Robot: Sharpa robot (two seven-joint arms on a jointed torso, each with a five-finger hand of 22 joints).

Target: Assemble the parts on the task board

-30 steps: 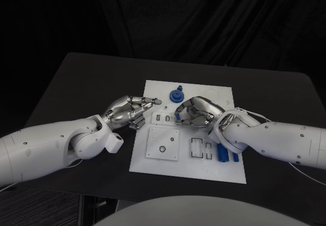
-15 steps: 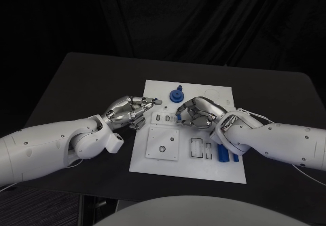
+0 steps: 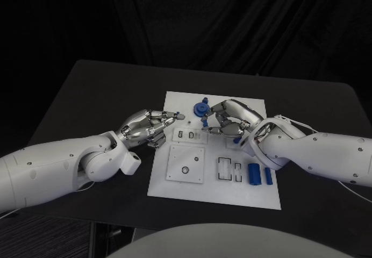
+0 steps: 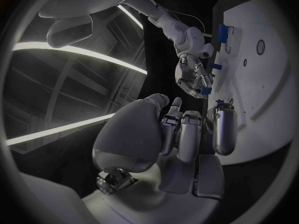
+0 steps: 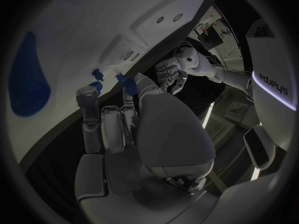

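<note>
The white task board [image 3: 194, 185] lies mid-table. A round blue part [image 3: 201, 109] stands at its far edge, and two blue bars [image 3: 254, 173] lie near its right side. My right hand [image 3: 229, 121] hovers over the board's far half, just right of the round part. It pinches a small blue part [image 5: 129, 84] at its fingertips, also seen as a small blue part [image 4: 204, 90]. A blue peg [image 3: 237, 140] stands in the board beside that hand. My left hand [image 3: 147, 127] hovers over the board's left edge, fingers curled in and holding nothing.
A raised white square plate [image 3: 187, 164] with a small hole sits on the board's near left. Rectangular slots [image 3: 226, 168] lie beside it. Black table [image 3: 93, 91] surrounds the board, and both forearms cross it from the sides.
My right hand has moved toward the far edge of the board, uncovering more of the blue peg and both bars. The left hand has stayed still.
</note>
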